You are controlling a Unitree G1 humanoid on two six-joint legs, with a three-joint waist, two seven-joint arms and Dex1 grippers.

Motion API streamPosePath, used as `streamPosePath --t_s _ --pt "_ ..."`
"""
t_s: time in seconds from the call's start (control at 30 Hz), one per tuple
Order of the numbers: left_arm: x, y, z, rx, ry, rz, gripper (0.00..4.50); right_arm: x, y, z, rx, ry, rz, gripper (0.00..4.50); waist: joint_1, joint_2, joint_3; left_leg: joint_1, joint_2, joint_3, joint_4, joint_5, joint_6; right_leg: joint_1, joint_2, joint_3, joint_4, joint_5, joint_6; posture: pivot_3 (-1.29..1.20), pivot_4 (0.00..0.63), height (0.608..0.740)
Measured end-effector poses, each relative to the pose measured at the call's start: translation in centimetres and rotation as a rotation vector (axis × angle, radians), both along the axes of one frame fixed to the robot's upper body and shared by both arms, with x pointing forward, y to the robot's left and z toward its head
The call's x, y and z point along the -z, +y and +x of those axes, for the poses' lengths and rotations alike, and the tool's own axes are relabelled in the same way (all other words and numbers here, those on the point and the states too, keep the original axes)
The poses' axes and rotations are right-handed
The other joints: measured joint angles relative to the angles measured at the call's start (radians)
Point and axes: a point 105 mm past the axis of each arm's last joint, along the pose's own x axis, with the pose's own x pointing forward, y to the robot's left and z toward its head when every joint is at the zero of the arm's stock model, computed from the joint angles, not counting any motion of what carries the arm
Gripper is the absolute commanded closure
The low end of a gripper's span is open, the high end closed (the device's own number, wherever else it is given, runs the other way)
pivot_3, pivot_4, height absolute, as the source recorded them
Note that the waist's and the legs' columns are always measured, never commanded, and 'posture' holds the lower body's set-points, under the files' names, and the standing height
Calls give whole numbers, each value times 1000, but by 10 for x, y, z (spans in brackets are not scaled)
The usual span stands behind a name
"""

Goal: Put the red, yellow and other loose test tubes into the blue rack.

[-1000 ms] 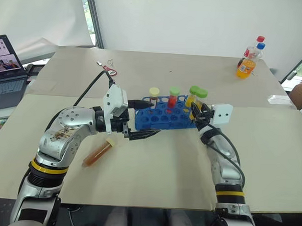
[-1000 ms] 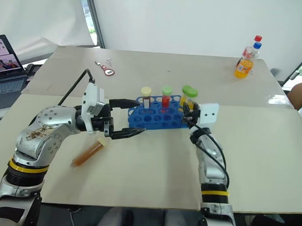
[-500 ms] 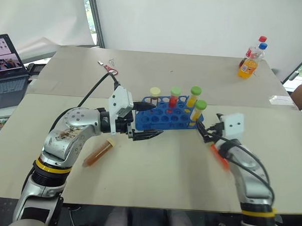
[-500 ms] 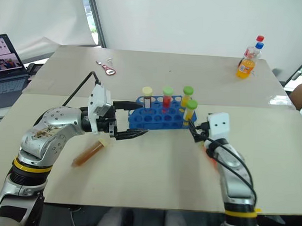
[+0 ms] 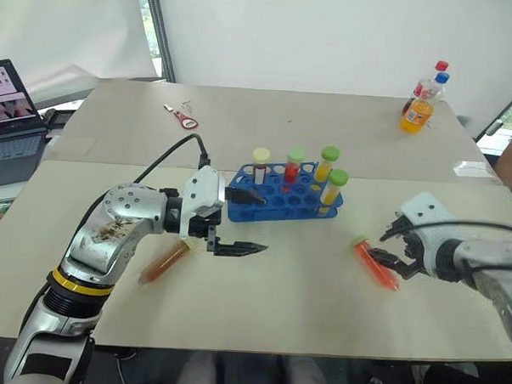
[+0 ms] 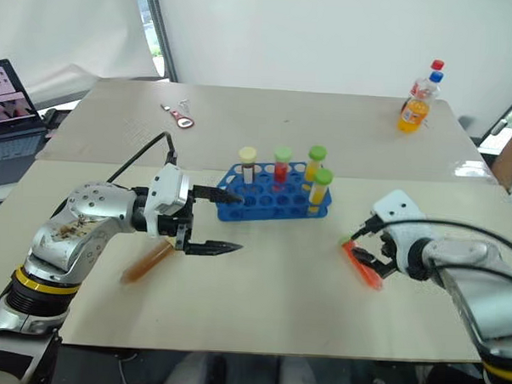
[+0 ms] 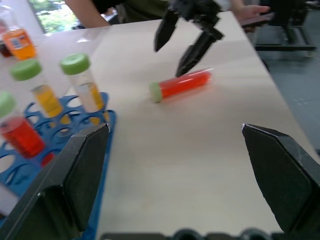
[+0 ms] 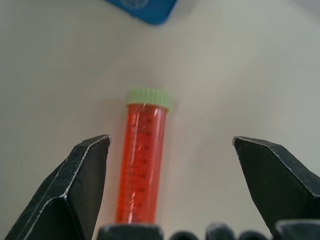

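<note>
A pale tabletop (image 5: 259, 311) filled the scene. Nearest, the right gripper (image 5: 398, 249) stood spread wide over a red tube (image 5: 374, 263) lying flat; the left gripper (image 5: 242, 221), also agape and empty, hung beside an amber tube (image 5: 164, 262). Beyond stood the blue rack (image 5: 281, 197) holding four capped tubes. Farthest back stood soda bottles (image 5: 421, 101).

Both arms fwd, jaws wide.
L gripper (image 5: 242, 222) points right; R gripper (image 5: 391, 251) angled down, empty.
</note>
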Motion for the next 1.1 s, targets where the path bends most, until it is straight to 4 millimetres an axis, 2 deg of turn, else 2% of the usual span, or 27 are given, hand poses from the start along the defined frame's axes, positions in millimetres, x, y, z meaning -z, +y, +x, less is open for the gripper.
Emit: streamPosePath --t_s 0.3,0.33,0.47,0.6,0.63,0.8,0.9,0.97,1.1 --pt "6 -7 -9 48 11 6 0 23 2 15 19 210 -13 150 6 0 0 -2 0 1 0 0 0 0 0 0 -2 0 0 0 150 740" --pt "5 -9 -9 47 10 -4 0 25 2 17 20 233 -14 696 6 0 0 -2 0 1 0 0 0 0 0 -1 -1 0 0 0 150 740" --pt "5 -11 -10 48 6 -11 0 30 4 21 9 292 -15 2054 5 0 0 -2 0 0 0 0 0 -1 0 -1 -1 0 0 0 150 740" --pt "6 -10 -10 46 -2 -10 0 30 7 22 -2 312 -14 3360 7 0 0 -2 0 -1 0 0 0 -1 0 -1 -1 0 0 0 150 740" --pt "6 -10 -10 47 -4 -11 0 30 7 21 -3 314 -12 3538 7 0 0 -2 0 -1 0 0 0 -1 0 -1 -1 0 0 0 150 740" --pt "12 -3 -9 25 2 15 0 25 10 19 5 321 0 3544 6 0 0 -2 0 -2 0 0 0 -2 0 -1 0 0 0 0 150 740" --pt "13 9 -6 -25 5 31 0 5 20 17 -27 267 36 3545 2 0 0 -2 1 -2 0 0 0 -2 0 -1 0 0 0 0 150 740" --pt "12 20 -2 -80 7 30 0 -9 34 16 -79 210 96 3545 1 0 0 -2 1 -2 -1 0 0 -2 0 -1 0 0 0 0 150 740" --pt "12 34 5 -168 30 2 0 -29 80 19 -196 52 289 3545 2 0 0 -2 1 -4 0 0 0 -2 1 -2 1 0 0 0 150 740"
